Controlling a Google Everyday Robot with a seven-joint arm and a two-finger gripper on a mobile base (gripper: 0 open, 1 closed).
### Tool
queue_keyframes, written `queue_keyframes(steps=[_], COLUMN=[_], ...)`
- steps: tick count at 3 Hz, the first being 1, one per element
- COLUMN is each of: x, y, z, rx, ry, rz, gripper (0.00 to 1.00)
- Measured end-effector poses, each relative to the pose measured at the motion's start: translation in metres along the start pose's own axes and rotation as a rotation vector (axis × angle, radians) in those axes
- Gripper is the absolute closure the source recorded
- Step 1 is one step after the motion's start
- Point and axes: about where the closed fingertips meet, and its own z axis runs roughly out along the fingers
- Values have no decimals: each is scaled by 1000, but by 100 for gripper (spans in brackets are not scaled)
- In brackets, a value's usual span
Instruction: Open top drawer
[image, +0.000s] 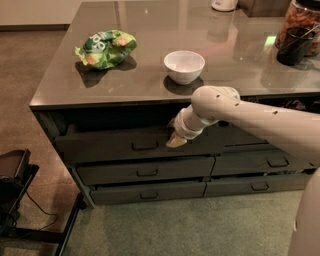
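The top drawer (110, 145) is the wide dark grey one right under the counter's left side, with a small bar pull (145, 146) at its centre. Its front stands out a little from the cabinet, with a dark gap above it. My gripper (175, 140) hangs at the end of the cream arm, against the drawer front just right of the bar pull. One pale fingertip (173, 142) shows; the rest is hidden by the wrist.
A green snack bag (106, 47) and a white bowl (184, 66) sit on the grey counter (150, 30). Dark containers (295, 45) stand at the back right. Slimmer drawers (145, 172) lie below. A black stand (15, 185) is on the floor, left.
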Motion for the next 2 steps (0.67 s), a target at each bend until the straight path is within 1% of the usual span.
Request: queue_keyframes(steps=[1,2], x=[0,-3], y=[0,-2], z=[0,-7], rx=[0,0], ry=[0,0], rz=[0,0], gripper=[100,81])
